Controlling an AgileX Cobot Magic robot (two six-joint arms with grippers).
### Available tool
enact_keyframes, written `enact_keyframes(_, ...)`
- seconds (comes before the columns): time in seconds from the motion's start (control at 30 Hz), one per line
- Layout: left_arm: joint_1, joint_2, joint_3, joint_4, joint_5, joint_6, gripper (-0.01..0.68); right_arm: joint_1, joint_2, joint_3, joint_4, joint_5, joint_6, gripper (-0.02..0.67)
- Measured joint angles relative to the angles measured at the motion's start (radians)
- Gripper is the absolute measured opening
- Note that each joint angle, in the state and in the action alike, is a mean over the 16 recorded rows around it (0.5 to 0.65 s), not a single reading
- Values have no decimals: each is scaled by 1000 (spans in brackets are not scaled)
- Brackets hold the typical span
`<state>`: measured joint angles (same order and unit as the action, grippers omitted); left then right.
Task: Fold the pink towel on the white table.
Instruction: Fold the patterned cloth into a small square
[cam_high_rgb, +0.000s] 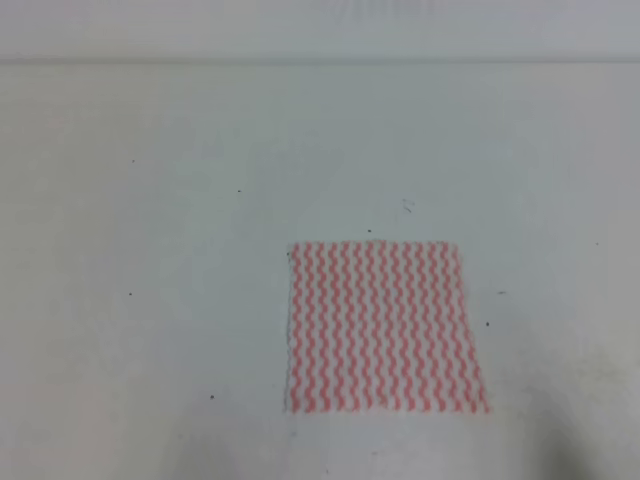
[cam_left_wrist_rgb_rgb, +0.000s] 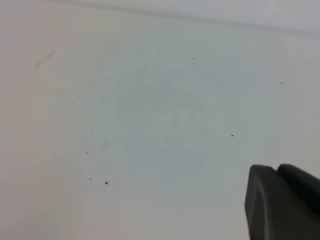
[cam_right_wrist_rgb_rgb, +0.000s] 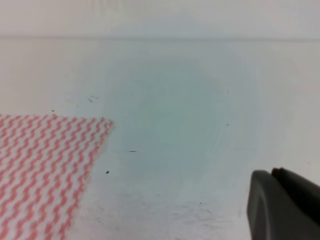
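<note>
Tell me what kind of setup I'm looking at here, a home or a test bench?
Most likely a lab-style test bench, not a home. The white table is a big plain surface marked only by specks and scuffs, with just one item on it, the pink towel lying flat. A dark gripper finger shows in each wrist view.

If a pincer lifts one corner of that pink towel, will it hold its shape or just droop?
The pink towel lies dead flat on the white table with no visible thickness, so it probably droops from the lifted corner. It looks light, so pushed it would likely bunch or slide. Its edge looks slightly frayed in the right wrist view, suggesting soft, thin fabric.
</note>
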<state>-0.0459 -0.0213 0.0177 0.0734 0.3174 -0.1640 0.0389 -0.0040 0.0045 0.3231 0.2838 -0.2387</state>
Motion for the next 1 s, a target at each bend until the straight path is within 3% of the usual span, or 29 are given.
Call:
enact_keyframes(0.63, 0, 2, -2, 0, -6, -1, -3, 1, -14, 6, 0, -1, 0, -18)
enact_keyframes(1.0, 0, -4, 3, -24, -152, -5, -3, 0, 0, 0, 0, 3, 0, -18)
